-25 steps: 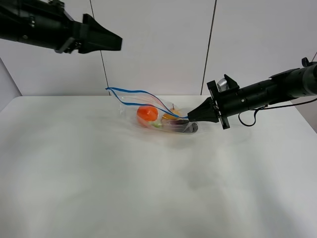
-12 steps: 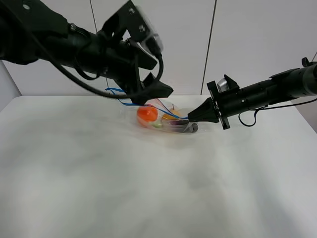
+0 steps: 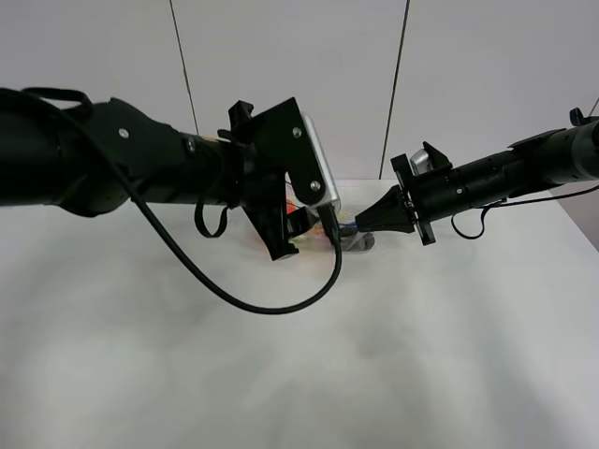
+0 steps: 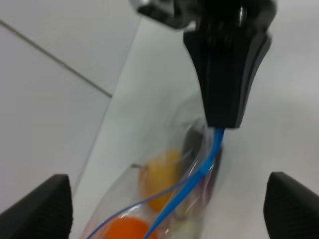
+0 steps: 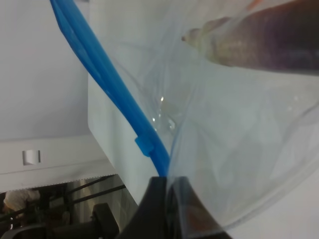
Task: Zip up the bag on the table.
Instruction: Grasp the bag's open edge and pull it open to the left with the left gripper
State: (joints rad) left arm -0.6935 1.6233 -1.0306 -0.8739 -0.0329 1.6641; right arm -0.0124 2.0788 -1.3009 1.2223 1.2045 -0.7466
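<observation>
Bag [image 5: 239, 124] is seen clear and crinkled, its blue zipper strip [image 5: 109, 84] pinched by the right gripper [image 3: 360, 222]; the left gripper [image 4: 167, 199] is spread wide.

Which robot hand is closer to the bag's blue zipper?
The right hand. It pinches one end of the blue zipper on the bag. The left hand hangs open over the bag, its fingers wide of the zipper on both sides.

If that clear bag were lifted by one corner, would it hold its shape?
Probably sag: the bag is thin crinkled film, and its blue zipper strip curves loosely. The orange item and yellow item inside would likely slide to the low end.
</observation>
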